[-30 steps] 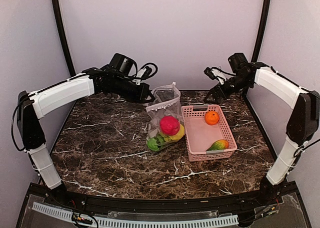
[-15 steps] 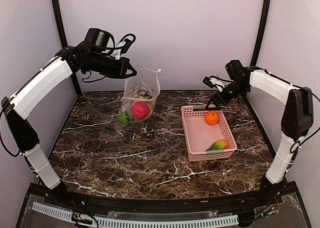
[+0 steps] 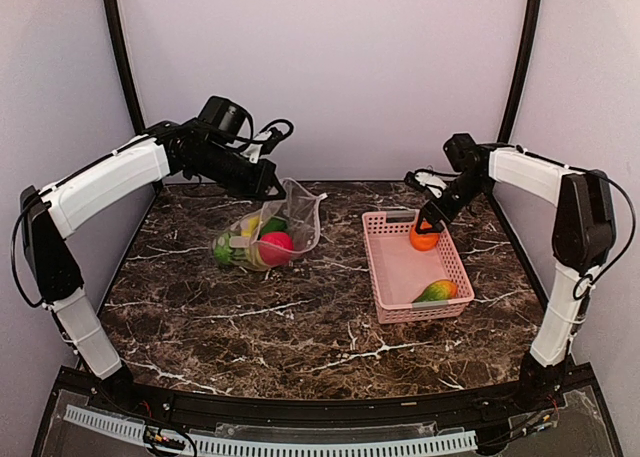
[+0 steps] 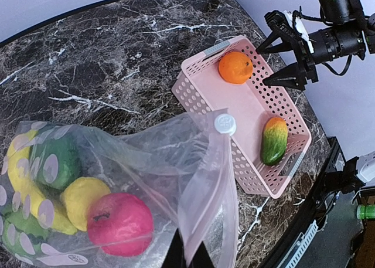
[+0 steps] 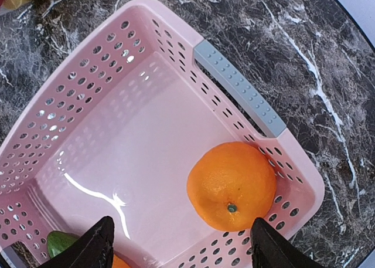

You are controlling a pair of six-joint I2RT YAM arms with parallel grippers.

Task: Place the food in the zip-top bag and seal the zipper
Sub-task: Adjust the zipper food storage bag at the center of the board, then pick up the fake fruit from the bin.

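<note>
Left gripper (image 4: 187,257): jaws closed on the edge of the zip-top bag (image 4: 193,162), whose filled end rests on the marble table (image 3: 250,317) with the red-pink fruit (image 4: 120,224) and lemon (image 4: 82,200) inside. Right gripper (image 5: 179,250): jaws wide, poised above the orange (image 5: 232,186) in the pink basket (image 5: 58,104). The mango (image 4: 273,140) lies at the basket's near end.

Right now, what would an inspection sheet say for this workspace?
Surface: dark marble table, no spills seen.
Job's things: zip-top bag open, holding red-pink fruit, lemon, banana and green pieces; orange and mango in pink basket.
Clutter: nothing seen.
Grippers: left gripper shut on the bag's mouth edge; right gripper open above the orange.
Cables: black cable loop at the left wrist.
Surroundings: pale walls, black corner posts.
</note>
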